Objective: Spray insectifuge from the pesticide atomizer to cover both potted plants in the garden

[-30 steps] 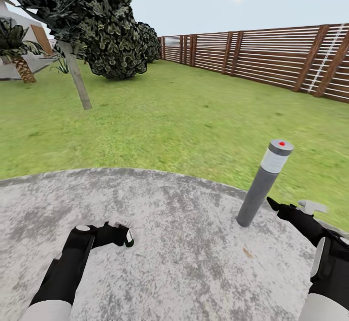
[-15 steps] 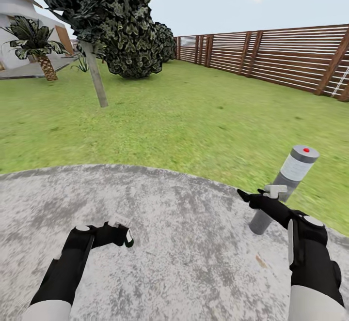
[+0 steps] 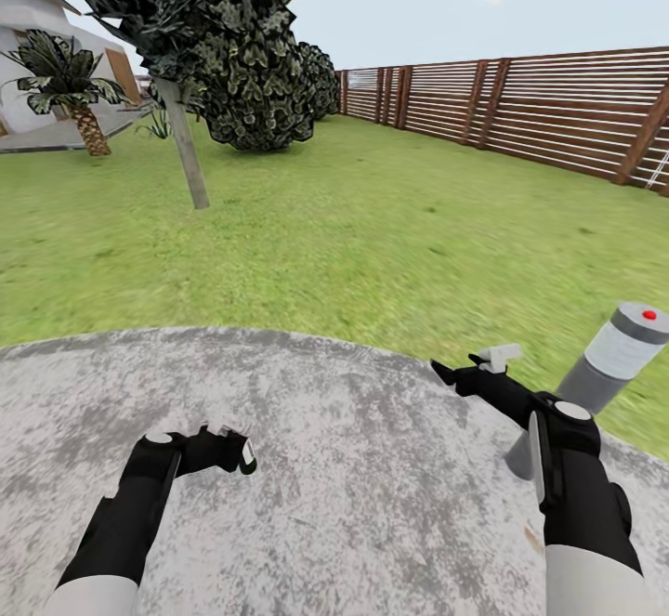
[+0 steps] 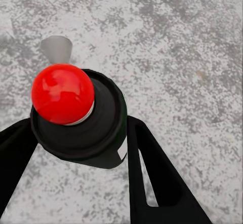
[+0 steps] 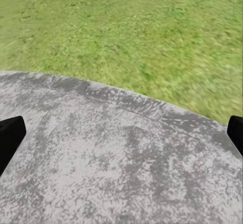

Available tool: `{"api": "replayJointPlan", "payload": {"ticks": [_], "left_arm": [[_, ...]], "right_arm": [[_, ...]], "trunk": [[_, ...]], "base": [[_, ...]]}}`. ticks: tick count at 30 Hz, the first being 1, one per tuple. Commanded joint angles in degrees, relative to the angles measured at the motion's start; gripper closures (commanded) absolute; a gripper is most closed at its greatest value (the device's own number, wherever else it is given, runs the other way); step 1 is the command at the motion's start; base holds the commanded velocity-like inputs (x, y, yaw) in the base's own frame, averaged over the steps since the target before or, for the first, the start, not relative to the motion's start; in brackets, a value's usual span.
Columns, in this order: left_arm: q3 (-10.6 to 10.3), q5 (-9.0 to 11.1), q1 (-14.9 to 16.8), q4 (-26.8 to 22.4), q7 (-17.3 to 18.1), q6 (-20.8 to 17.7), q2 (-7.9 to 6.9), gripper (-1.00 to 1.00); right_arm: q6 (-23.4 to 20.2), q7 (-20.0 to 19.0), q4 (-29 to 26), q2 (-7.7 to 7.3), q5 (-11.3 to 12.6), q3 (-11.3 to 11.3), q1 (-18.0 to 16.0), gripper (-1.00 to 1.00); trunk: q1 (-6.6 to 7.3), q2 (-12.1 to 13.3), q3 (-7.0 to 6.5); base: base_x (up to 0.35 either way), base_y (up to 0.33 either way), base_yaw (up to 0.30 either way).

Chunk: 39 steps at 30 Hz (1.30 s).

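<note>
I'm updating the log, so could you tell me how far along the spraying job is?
Done: the left gripper is shut on the pesticide atomizer, its red cap facing the wrist camera. In hand: the robot stands on the paved patio facing the lawn, right gripper open and empty. Left: reaching and spraying both potted plants.

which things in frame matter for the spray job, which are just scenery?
Job:
- pesticide atomizer, red-capped, between the left gripper fingers
- lawn and paved patio of the garden; no potted plants here

Scenery:
- grey bollard beside the open, empty right gripper
- tree
- palm
- wooden fence
</note>
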<state>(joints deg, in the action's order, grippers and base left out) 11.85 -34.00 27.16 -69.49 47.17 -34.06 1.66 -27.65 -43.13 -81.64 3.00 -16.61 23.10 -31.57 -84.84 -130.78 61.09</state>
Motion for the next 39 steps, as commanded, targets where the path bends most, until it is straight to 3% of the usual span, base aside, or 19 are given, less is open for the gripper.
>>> {"api": "replayJointPlan", "payload": {"ticks": [1,22,29,39], "left_arm": [[0.1,-0.4,0.1,0.0,0.5,-0.2,0.08,1.00],[0.3,-0.3,0.1,0.0,0.5,-0.2,0.80,1.00],[0.3,-0.3,0.1,0.0,0.5,-0.2,0.80,1.00],[0.3,-0.3,0.1,0.0,0.5,-0.2,0.83,1.00]], "right_arm": [[-0.2,-0.5,-0.1,0.02,-0.4,0.2,-0.1,-1.00],[-0.4,-0.5,-0.2,-0.27,-0.4,0.3,-0.1,-1.00],[-4.8,-0.5,-0.4,-0.23,-0.3,0.3,-0.1,-1.00],[-5.3,-0.6,-0.4,-0.26,-0.2,0.2,-0.1,-1.00]], "trunk": [[-0.02,0.0,0.05],[-0.02,0.0,0.06],[-0.02,0.0,0.09],[-0.02,0.0,0.09]], "base": [[0.282,0.150,0.000],[0.340,0.027,0.000],[0.348,0.000,0.000],[0.348,0.000,0.000]]}}
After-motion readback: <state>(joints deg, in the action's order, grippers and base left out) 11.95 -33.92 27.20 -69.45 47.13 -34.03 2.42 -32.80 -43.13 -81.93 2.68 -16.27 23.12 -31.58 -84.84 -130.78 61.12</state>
